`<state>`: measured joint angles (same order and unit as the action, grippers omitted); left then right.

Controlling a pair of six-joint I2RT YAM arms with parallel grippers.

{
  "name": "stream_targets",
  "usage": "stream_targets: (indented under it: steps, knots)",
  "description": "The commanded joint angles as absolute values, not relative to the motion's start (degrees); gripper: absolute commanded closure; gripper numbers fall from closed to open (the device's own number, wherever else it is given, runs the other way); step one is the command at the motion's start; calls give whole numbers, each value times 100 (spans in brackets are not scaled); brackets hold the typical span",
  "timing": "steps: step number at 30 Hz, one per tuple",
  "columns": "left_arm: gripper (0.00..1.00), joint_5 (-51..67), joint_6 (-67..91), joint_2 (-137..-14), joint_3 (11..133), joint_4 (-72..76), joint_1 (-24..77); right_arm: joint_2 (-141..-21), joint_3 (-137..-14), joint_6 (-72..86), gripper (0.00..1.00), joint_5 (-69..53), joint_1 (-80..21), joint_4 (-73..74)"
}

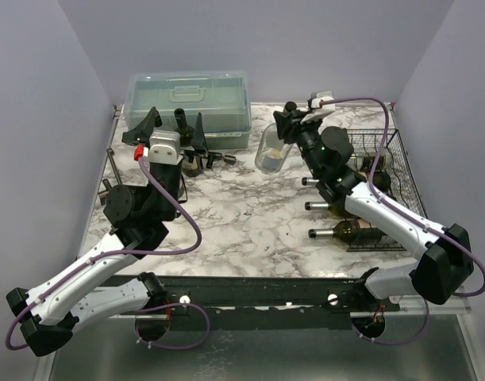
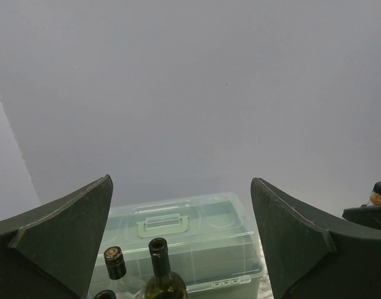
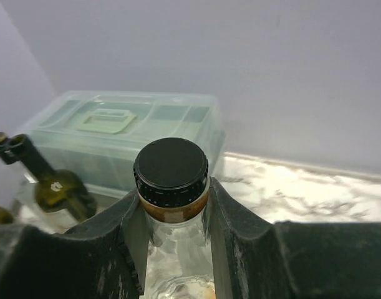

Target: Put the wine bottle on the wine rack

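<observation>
Marble tabletop (image 1: 250,230) on my feed: my right gripper (image 3: 171,205) is clamped on the capped neck of the clear wine bottle (image 1: 271,152), near twelve o'clock, apart from the wine rack (image 1: 405,171) at three. My left gripper (image 2: 181,249) hangs spread wide at ten o'clock, over standing bottles (image 2: 162,277).
</observation>
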<state>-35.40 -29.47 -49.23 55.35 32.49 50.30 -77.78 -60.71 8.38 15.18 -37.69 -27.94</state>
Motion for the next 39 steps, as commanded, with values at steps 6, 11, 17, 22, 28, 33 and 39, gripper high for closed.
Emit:
stream_targets:
  steps: [6,11,17,22,28,33,39]
  knots:
    - [8,-3537,-3096,-4904,5373,3566,5005,-7624,-7805,-2508,99,2393,-3502,-1671]
    - [8,-3536,-3064,-4886,5354,3584,5006,-7677,-8174,-3327,99,2308,-3036,-1243]
    - [8,-3498,-2911,-4816,5298,3577,5005,-8008,-8305,-4546,99,2048,-2591,-1040]
    - [8,-3465,-2825,-4745,5254,3569,5010,-8444,-8555,-5322,99,2012,-2342,-648]
    - [10,-3464,-2812,-4575,5010,3823,5010,-8939,-9066,-6050,99,2063,-2092,262]
    - [11,-3412,-2765,-4711,4992,3798,5010,-9150,-8798,-6689,99,2456,-2032,382]
    - [11,-3392,-2781,-4835,4983,3779,5002,-9113,-8292,-7233,99,2540,-1780,121]
